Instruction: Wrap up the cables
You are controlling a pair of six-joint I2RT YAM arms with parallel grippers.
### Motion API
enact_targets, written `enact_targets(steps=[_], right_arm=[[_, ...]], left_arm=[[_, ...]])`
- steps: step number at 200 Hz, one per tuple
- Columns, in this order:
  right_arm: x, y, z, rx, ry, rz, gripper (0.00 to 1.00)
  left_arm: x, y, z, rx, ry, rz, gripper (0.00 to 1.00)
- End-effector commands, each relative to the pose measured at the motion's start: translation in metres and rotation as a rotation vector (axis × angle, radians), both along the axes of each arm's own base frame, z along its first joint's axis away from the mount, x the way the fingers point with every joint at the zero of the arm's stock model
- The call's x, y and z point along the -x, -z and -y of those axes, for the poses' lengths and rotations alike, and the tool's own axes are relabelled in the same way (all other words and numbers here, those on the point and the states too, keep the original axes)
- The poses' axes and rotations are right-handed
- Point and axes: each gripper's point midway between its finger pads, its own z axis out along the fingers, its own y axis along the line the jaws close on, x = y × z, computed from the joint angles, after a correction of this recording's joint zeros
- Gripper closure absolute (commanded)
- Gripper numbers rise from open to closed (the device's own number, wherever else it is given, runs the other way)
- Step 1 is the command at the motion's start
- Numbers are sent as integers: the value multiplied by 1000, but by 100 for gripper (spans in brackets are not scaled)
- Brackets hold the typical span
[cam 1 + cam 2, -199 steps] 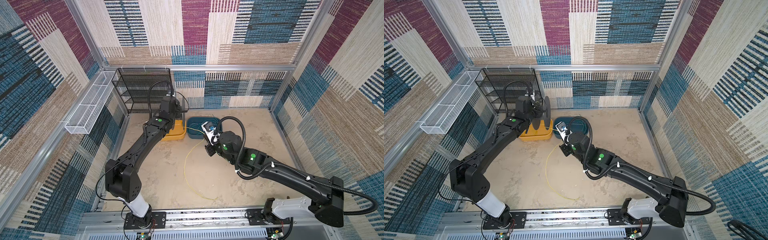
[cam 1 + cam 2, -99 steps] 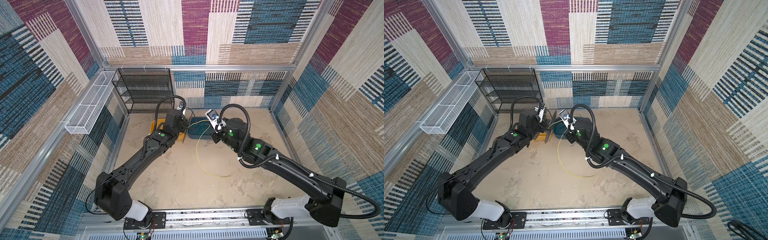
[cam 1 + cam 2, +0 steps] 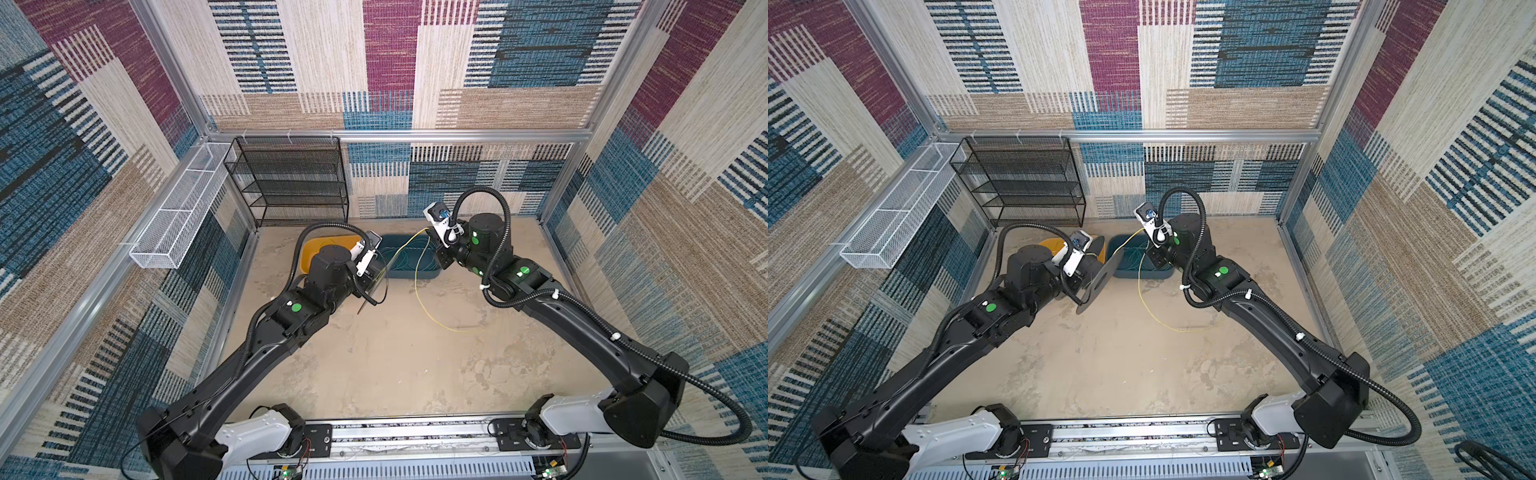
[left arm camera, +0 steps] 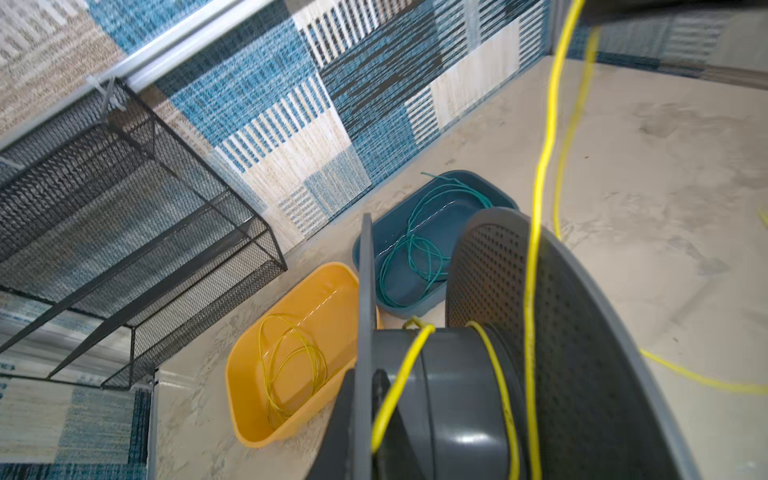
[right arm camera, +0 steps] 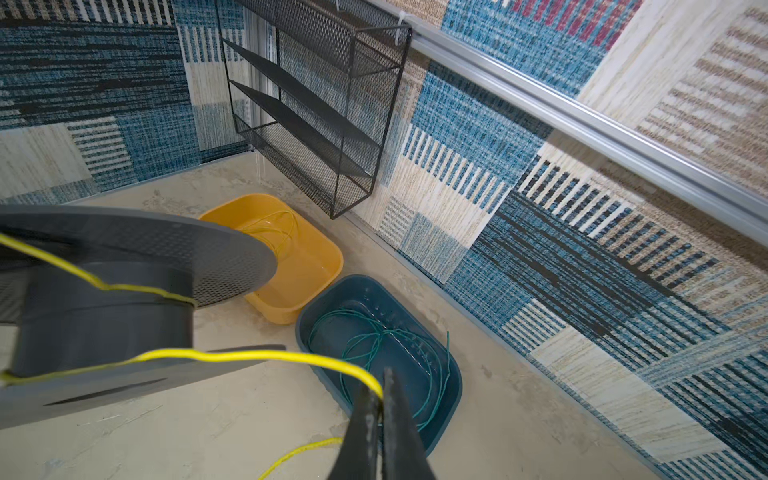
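Yellow cable pinched and led onto a spool

Closed tight, the right claw (image 5: 380,395) is clamped on the yellow cable (image 5: 232,354), which is stretched across to the hub of the grey spool (image 4: 457,386). The spool is gripped at its flange by the closed left claw (image 4: 365,399), and the cable's slack is trailed over the tabletop (image 3: 395,365). Teal cables (image 5: 374,336) are heaped in the teal tub (image 5: 374,291) by the back wall, and another yellow coil (image 4: 291,361) is seen in the yellow tub (image 4: 249,415) beside it.

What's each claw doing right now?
Left claw: closed, holding the grey spool.
Right claw: closed, pinching the yellow cable.
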Motion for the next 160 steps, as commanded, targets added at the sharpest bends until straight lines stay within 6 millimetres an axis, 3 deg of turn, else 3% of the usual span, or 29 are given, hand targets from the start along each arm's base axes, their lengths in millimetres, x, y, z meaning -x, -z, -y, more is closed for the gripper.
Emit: enact_targets(steps=[1, 32, 66, 101, 160], right_arm=[[-25, -16, 16, -93, 54, 47, 100], [-39, 20, 15, -109, 21, -21, 100], [-36, 74, 2, -131, -54, -124, 99], [-23, 127, -7, -203, -98, -230, 96], [9, 195, -30, -288, -190, -408, 91]], left_arm=[[37, 35, -10, -152, 103, -139, 100], [59, 17, -6, -78, 179, -131, 100], [62, -15, 1, 14, 208, -99, 100], [47, -43, 7, 70, 187, -70, 100], [11, -53, 4, 129, 73, -56, 100]])
